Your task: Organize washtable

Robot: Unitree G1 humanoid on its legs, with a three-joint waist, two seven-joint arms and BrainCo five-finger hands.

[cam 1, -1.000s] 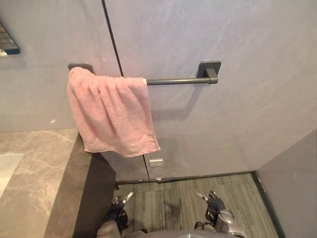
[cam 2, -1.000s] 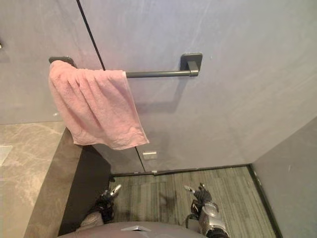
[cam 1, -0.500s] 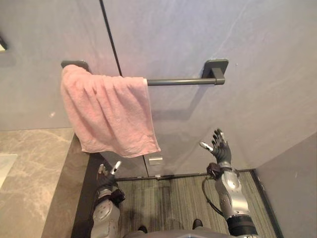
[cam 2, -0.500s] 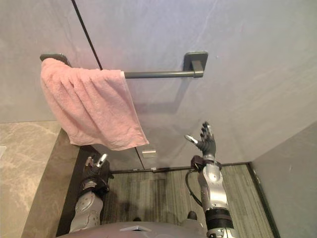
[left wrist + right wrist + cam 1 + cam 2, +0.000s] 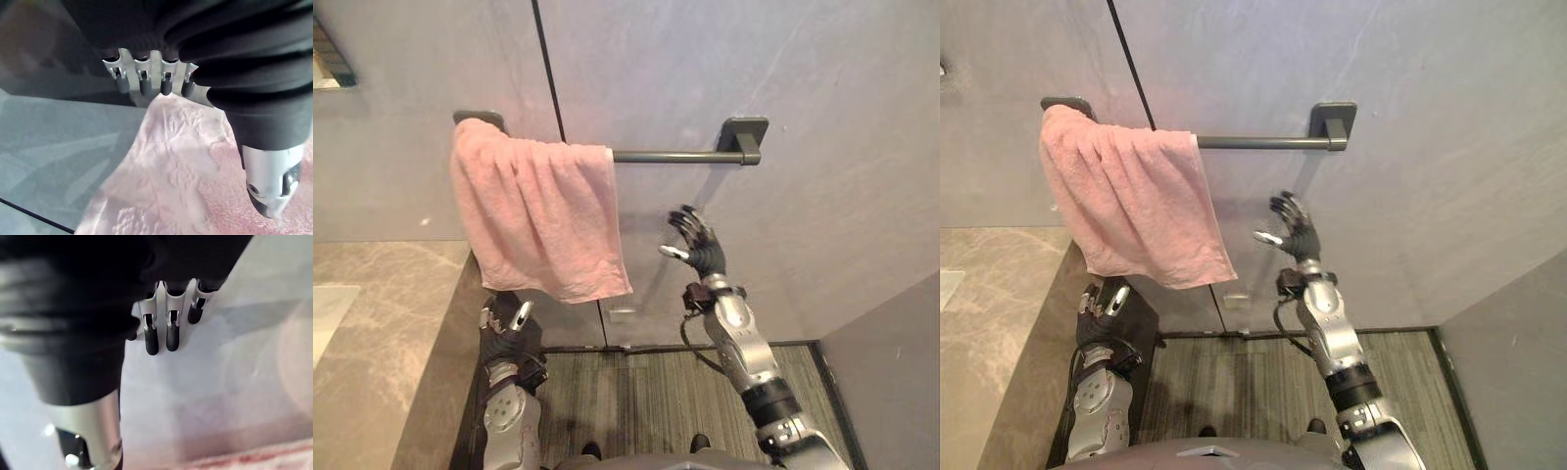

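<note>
A pink towel (image 5: 540,215) hangs bunched over the left end of a dark wall rail (image 5: 680,156). Its lower edge slants down to the right. My right hand (image 5: 695,242) is raised in front of the wall, just right of the towel and below the bare part of the rail, fingers spread and open, holding nothing. My left hand (image 5: 506,328) is low, under the towel's bottom edge beside the counter, fingers relaxed and open. In the left wrist view the pink towel (image 5: 186,186) lies just past the fingers (image 5: 146,81).
A grey marble counter (image 5: 382,333) runs along the left, with a dark side panel below it. A small white wall plate (image 5: 622,314) sits under the towel. A dark seam (image 5: 548,69) runs down the grey wall. Striped floor lies below.
My right hand has risen and moved left toward the towel's right edge. My left hand has lifted well up to just under the towel. The camera has shifted a little.
</note>
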